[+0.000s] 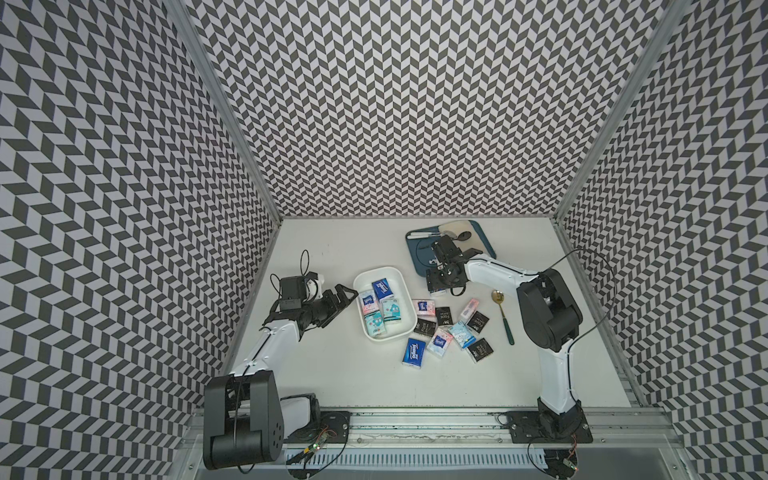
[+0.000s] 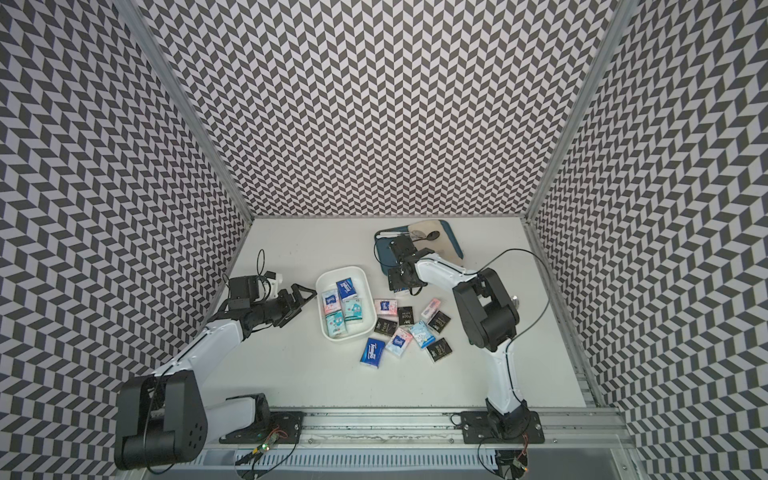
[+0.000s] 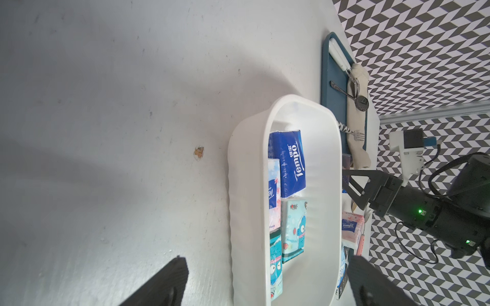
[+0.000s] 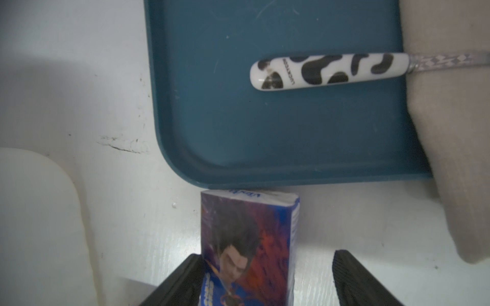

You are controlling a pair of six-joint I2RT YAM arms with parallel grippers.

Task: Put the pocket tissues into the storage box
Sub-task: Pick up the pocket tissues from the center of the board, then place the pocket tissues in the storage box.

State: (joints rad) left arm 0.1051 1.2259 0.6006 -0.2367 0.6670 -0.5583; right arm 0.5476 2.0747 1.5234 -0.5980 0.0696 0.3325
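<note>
Packet [image 4: 249,246] beside tray [image 4: 291,182] rim | right jaws loose around it | left jaws spread

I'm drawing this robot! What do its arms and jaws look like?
The left arm and right arm have smooth white links, chunky black joints and thin black cables. The jaws are black, ribbed wedges. Tiny green lights glow on the right arm.
</note>
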